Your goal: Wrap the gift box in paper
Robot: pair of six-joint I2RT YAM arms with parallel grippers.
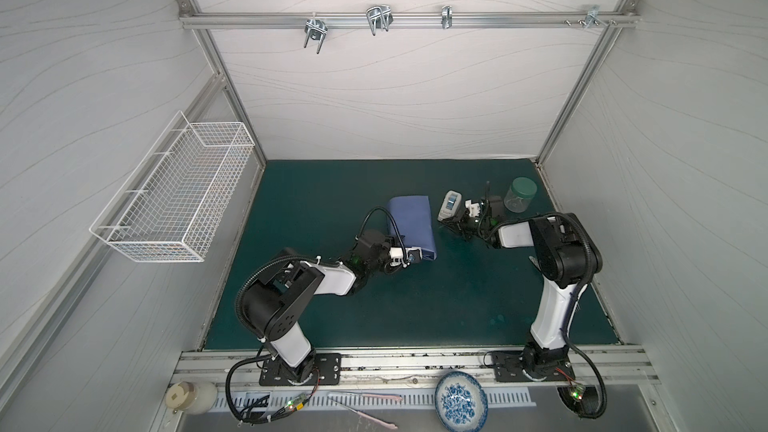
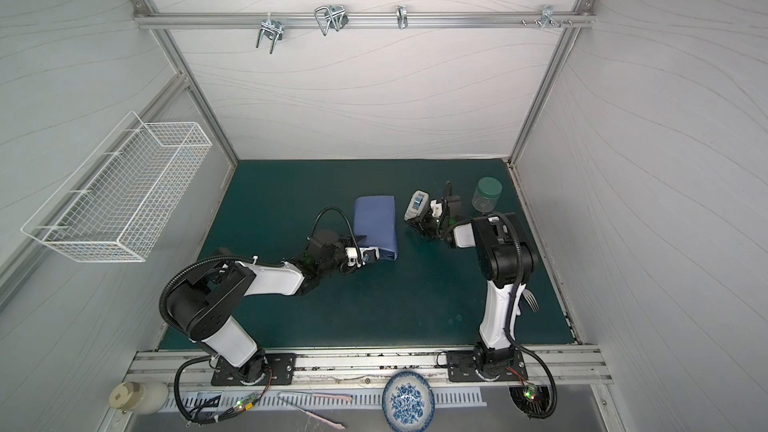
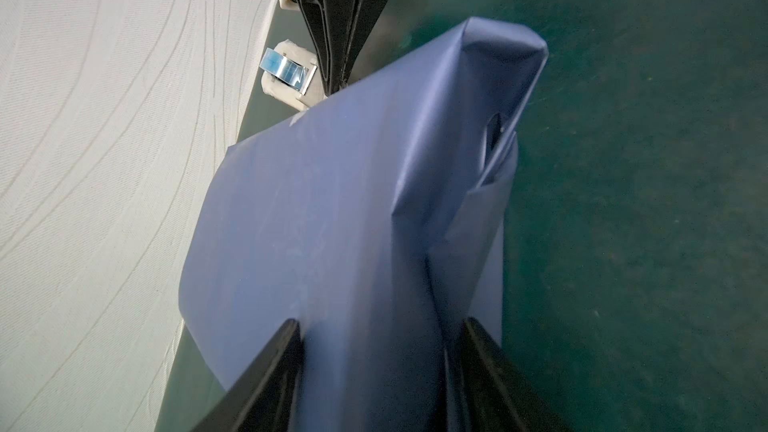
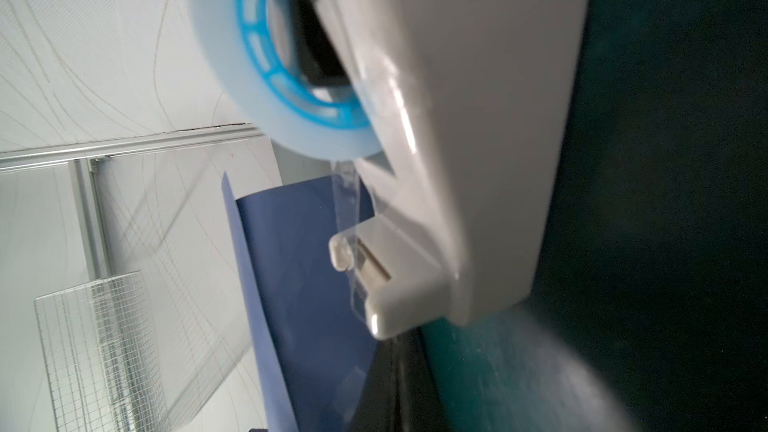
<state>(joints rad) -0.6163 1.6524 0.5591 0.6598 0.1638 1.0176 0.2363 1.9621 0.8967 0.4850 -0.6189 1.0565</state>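
Observation:
The paper [image 1: 410, 222] [image 2: 375, 224], dull indigo-blue, is folded into a parcel on the green mat; the gift box is hidden inside it. My left gripper [image 1: 417, 257] [image 2: 376, 257] is at the parcel's near end. In the left wrist view its fingers [image 3: 286, 338] are on both sides of the paper [image 3: 332, 218], and the left gripper [image 3: 380, 326] is part open. My right gripper [image 1: 449, 224] [image 2: 413, 224] [image 4: 399, 376] is shut, low beside the white tape dispenser [image 1: 451, 203] [image 4: 478, 160], just right of the parcel. Nothing shows between its fingers.
A clear jar with a green lid [image 1: 519, 195] stands behind the right arm. A fork [image 2: 532, 301] lies by the mat's right edge. A white wire basket [image 1: 174, 189] hangs on the left wall. A blue-patterned bowl [image 1: 461, 405] sits in front of the mat.

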